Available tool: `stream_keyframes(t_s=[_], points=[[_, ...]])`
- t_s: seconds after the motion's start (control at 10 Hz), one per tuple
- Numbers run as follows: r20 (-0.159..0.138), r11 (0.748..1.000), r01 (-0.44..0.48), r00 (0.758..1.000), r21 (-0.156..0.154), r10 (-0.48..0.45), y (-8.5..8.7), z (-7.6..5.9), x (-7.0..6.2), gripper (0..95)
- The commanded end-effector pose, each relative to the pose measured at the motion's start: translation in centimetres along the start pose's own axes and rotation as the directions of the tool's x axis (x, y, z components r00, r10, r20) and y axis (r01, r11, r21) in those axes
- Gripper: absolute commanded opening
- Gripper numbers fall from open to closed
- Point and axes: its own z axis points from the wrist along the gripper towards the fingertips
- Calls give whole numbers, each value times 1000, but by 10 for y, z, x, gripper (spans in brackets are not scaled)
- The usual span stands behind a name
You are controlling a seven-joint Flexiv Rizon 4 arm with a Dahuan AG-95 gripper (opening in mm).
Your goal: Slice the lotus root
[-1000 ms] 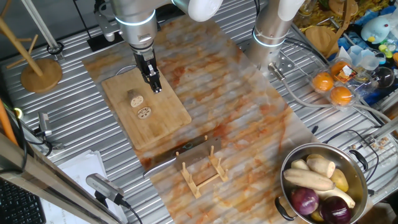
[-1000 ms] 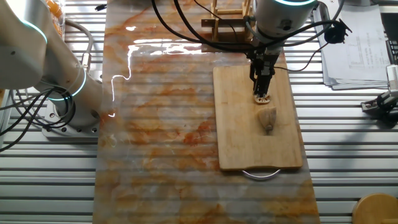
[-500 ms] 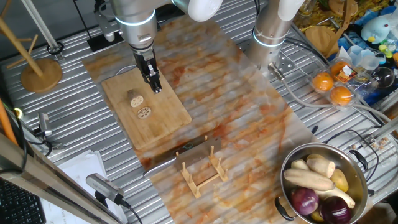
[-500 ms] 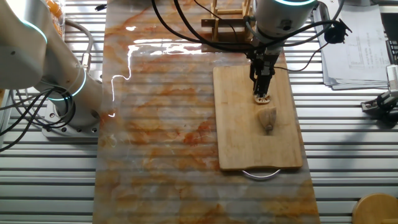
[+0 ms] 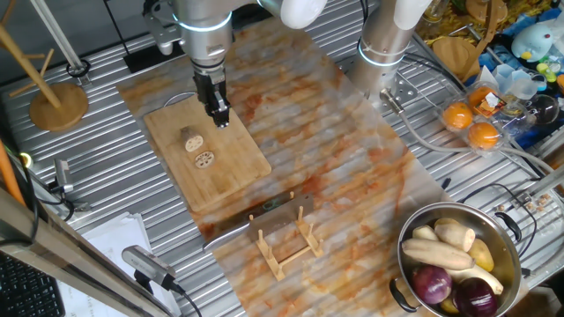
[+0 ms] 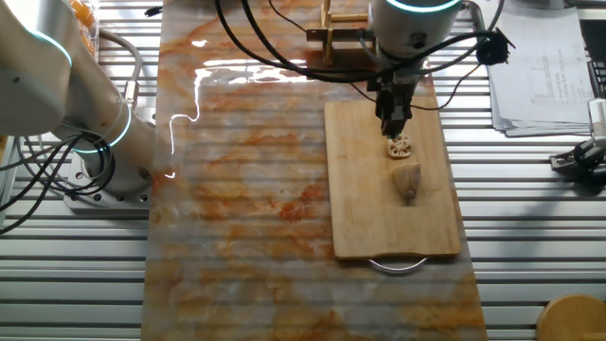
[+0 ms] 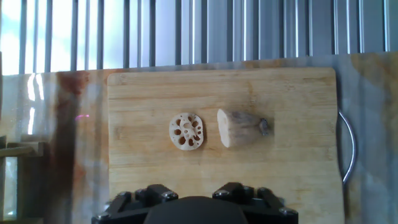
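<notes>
The lotus root is a stubby tan chunk [image 5: 189, 136] [image 6: 407, 180] [image 7: 241, 128] lying on a bamboo cutting board [image 5: 233, 172] [image 6: 365, 213] [image 7: 286, 162]. One round slice with dark holes [image 5: 204, 159] [image 6: 400, 145] [image 7: 186, 131] lies flat beside its cut face. My gripper [image 5: 219, 114] [image 6: 393, 120] hangs above the board, beside the slice, toward the board's long side nearer the middle of the table, touching neither. Its fingers are partly open with nothing between them. The hand view shows both black fingers at the bottom edge, with a gap between them.
A knife [image 5: 249, 217] lies off the board beside a small wooden rack [image 5: 286, 239] [image 6: 343, 38]. A steel pot [image 5: 507, 231] holds long pale roots and purple onions. Oranges [image 5: 471, 125] and a second arm's base [image 5: 386, 48] [image 6: 99, 142] stand further off.
My gripper has hardly moved. The slice now shows fully. Chunk and slice have not moved.
</notes>
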Motion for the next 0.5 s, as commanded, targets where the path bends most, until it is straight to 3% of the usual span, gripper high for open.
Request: stream_keyframes(t_s=[0.1,0.5], points=[[-1,1000,5,1000,-1,-5,0,0,-2,0],[-8,1000,24,1000,0,-24,4,3,-3,0]])
